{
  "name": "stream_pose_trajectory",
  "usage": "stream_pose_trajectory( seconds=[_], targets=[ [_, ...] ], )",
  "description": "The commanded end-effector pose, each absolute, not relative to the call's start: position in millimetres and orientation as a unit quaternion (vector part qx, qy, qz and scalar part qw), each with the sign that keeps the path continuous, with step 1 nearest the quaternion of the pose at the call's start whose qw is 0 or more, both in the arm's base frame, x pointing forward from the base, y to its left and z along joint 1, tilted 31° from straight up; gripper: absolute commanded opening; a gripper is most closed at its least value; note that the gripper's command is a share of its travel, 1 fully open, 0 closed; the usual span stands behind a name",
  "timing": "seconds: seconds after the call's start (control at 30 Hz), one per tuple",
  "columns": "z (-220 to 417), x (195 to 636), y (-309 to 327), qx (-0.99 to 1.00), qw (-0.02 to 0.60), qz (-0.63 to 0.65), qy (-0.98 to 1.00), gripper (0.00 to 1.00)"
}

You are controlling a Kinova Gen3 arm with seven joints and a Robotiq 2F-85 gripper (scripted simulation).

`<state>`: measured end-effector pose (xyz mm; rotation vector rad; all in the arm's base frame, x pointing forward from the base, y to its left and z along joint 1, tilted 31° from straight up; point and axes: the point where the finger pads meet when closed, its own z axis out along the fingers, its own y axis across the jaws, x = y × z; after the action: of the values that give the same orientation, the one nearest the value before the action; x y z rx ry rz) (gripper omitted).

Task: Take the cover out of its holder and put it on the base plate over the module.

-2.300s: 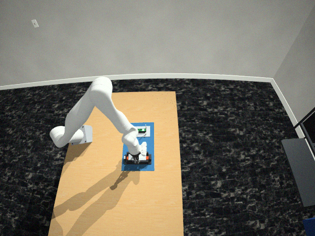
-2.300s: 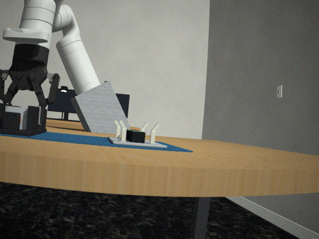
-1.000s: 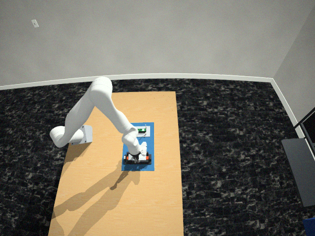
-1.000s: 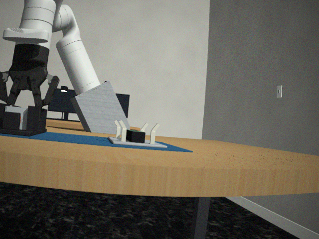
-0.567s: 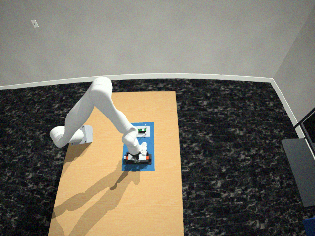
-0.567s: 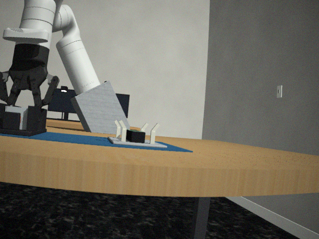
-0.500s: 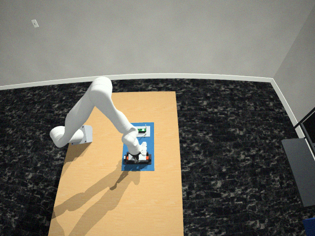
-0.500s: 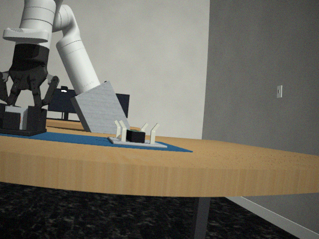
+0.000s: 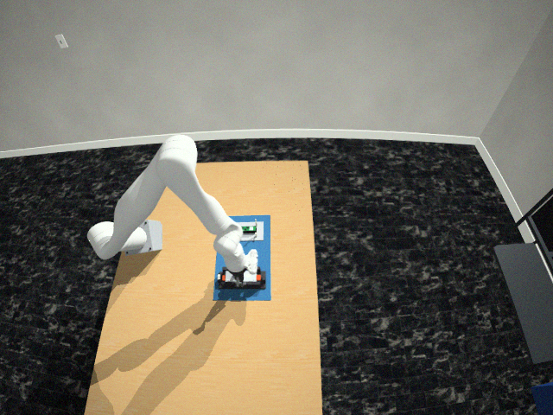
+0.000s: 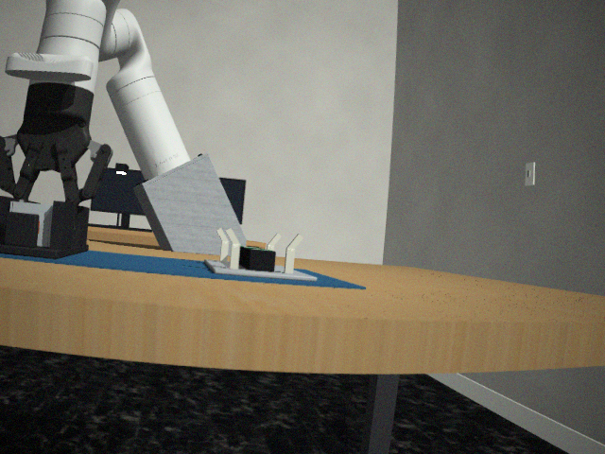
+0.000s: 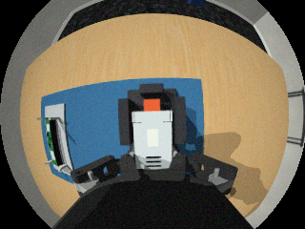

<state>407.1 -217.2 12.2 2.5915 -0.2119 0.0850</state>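
Black two-finger jaws (image 9: 239,280) (image 10: 48,200) stand about half open, closed on the sides of the pale grey, box-shaped cover (image 9: 251,277) (image 10: 29,207) (image 11: 152,138). The cover sits within its black, block-walled holder (image 9: 263,284) (image 10: 68,224) (image 11: 124,121); its top carries a cream rectangle and dark slots. No dent is discernible; the gripped walls are partly hidden. The holder rests on a blue mat (image 9: 263,258) (image 10: 146,264) (image 11: 100,114), between the long edges of the wooden worktop (image 9: 285,335) (image 10: 293,337) (image 11: 157,48). Nearer the top view's upper worktop edge, the light-grey base plate (image 9: 260,237) (image 10: 300,276) (image 11: 61,111) bears the uncovered green-and-black module (image 9: 250,229) (image 10: 258,259) (image 11: 50,138).

compared with the earliest exterior view, we see that the gripper's (image 9: 238,277) (image 10: 47,200) (image 11: 152,163) two fingers have drawn inward, from standing wider apart over the holder (image 9: 263,284) (image 10: 68,225) (image 11: 124,121) to closed on the sides of the pale cover (image 9: 251,277) (image 10: 26,207) (image 11: 152,123), their linkages now slanting in more steeply toward each other.
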Motion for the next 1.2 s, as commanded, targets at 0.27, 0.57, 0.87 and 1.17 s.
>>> stream_pose_trajectory(
  seconds=[0.27, 0.57, 0.87, 1.17],
  targets=[
    [22.9, 407.4, -210.7, 0.96, 0.267, 0.032, -0.078, 0.0],
    [38.3, 407.1, -201.4, 0.96, 0.267, 0.032, -0.078, 0.0],
    [48.4, 403.0, -194.8, 0.96, 0.267, 0.027, -0.079, 0.0],
    [61.2, 402.7, -187.0, 0.96, 0.267, 0.027, -0.079, 0.0]
  ],
)
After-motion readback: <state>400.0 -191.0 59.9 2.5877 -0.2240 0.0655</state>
